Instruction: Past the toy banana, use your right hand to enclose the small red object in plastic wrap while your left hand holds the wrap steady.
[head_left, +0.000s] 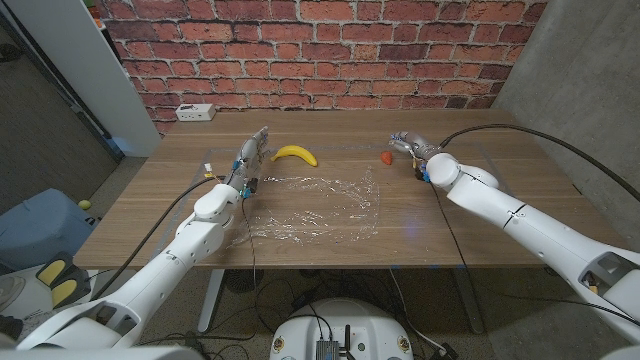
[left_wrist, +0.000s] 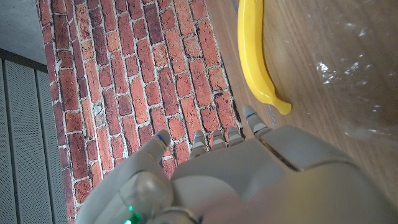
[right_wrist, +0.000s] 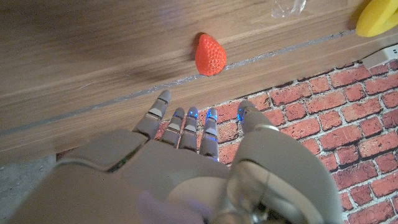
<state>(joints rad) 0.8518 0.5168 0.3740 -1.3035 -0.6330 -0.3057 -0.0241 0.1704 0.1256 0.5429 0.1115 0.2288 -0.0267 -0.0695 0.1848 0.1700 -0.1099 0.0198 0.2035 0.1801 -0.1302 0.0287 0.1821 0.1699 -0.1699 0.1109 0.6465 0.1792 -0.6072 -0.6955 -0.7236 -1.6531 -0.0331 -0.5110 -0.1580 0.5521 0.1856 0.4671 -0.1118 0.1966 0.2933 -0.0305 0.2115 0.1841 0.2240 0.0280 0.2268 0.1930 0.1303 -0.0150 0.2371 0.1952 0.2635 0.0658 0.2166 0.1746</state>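
- Right hand (head_left: 410, 146) held nothing, fingers (right_wrist: 180, 121) released and spread, just at three o'clock of the small red object (head_left: 387, 158).
- Left hand (head_left: 251, 155) was released too, at nine o'clock of the toy banana (head_left: 295, 153).
- Plastic wrap (head_left: 315, 205) lay flat mid-bench (head_left: 480, 235), at six o'clock of the banana.

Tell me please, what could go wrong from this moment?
The strawberry lies off the plastic wrap, near the open right hand; a clumsy reach might knock it farther away. The left hand does not yet touch the wrap, so the thin, crinkled sheet may bunch or slide when pulled.
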